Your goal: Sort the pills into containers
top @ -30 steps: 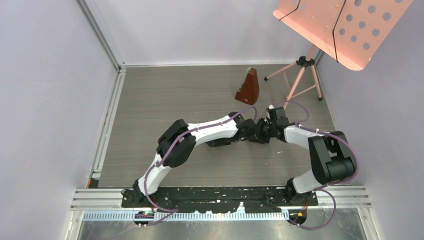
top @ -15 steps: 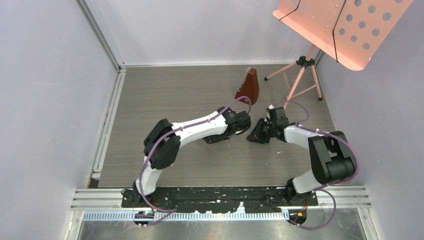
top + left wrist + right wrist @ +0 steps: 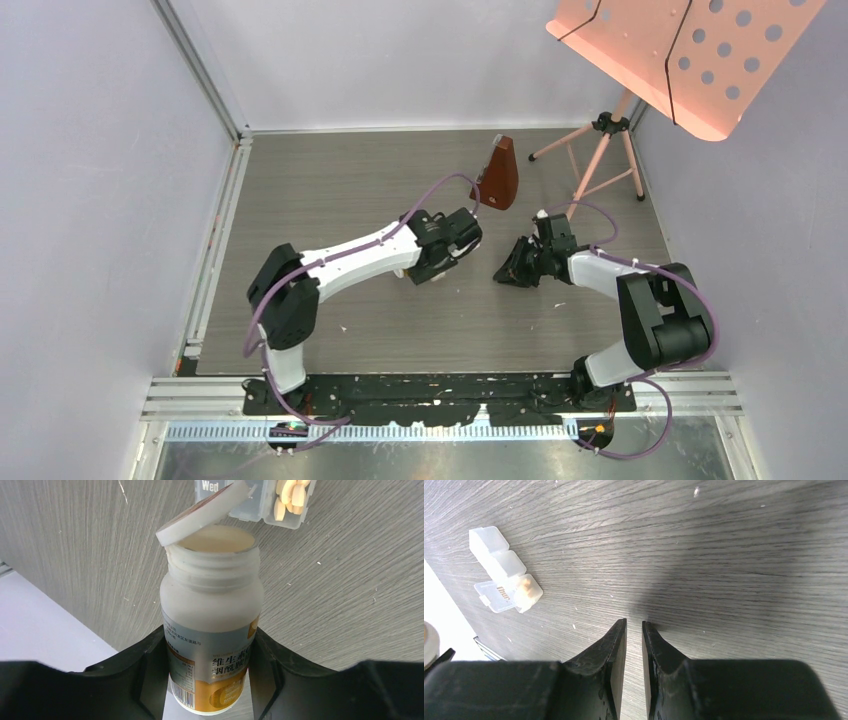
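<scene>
My left gripper is shut on a white pill bottle with an orange label; its flip cap stands open. Just beyond the bottle's mouth lies the clear container, with a lid marked "Wed" and yellowish pills in an open compartment. In the right wrist view the container lies on the table far left, with a pill in its open end compartment. My right gripper is empty, its jaws nearly touching, well right of the container. From above, the left gripper and the right gripper are apart.
A brown metronome stands behind the grippers. A pink music stand on a tripod is at the back right. Walls close in the wooden table on the left, back and right.
My left arm has risen a little with the bottle. The right arm has not moved.
</scene>
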Controlling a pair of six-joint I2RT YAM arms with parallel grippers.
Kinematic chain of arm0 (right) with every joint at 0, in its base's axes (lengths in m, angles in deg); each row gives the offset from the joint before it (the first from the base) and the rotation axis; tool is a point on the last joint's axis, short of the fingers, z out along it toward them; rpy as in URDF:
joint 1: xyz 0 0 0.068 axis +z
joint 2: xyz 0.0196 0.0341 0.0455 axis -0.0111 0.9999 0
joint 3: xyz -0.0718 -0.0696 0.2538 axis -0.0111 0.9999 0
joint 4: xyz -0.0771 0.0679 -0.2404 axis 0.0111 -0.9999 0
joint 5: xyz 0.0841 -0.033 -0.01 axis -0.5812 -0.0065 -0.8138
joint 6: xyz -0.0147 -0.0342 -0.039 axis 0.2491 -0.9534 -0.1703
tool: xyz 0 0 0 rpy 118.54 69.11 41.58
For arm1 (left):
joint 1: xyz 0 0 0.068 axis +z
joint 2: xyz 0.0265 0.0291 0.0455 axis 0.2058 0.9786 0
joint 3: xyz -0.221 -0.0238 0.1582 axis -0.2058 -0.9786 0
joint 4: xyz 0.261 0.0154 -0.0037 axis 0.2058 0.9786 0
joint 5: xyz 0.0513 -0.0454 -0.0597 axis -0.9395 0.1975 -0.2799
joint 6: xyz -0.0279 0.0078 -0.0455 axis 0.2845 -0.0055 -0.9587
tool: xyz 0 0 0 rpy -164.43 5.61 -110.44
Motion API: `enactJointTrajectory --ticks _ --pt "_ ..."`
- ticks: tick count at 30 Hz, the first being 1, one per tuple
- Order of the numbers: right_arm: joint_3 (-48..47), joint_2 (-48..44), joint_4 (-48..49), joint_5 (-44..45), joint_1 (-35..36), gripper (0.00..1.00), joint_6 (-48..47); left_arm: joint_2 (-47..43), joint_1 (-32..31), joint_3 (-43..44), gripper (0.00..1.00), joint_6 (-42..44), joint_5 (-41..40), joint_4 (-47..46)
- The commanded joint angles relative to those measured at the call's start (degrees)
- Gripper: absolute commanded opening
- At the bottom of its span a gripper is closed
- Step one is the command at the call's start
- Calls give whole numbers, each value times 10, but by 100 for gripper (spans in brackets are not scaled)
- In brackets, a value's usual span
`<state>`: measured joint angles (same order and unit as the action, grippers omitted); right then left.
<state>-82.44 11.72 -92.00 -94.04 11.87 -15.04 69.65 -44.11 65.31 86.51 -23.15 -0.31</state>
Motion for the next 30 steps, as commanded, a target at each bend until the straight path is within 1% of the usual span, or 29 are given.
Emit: enactJointTrajectory --ticks 1,10,18,25,29,30 --pt "9 0 -92 61 1 26 -21 -59 11 -28 0 -15 17 -72" --pt "-5 -11 -111 61 1 26 -27 -152 34 -90 0 -38 42 -154" --pt "-17 -37 -122 54 1 29 -27 -260 47 -164 0 -52 63 -241" --pt "-52 -76 -160 48 1 30 -31 -380 65 -254 0 -50 137 -355" --pt "-78 -107 -187 34 1 34 -41 -447 79 -303 1 -43 207 -429" --pt "-82 -121 -192 28 1 35 -44 -462 84 -315 1 -39 238 -450"
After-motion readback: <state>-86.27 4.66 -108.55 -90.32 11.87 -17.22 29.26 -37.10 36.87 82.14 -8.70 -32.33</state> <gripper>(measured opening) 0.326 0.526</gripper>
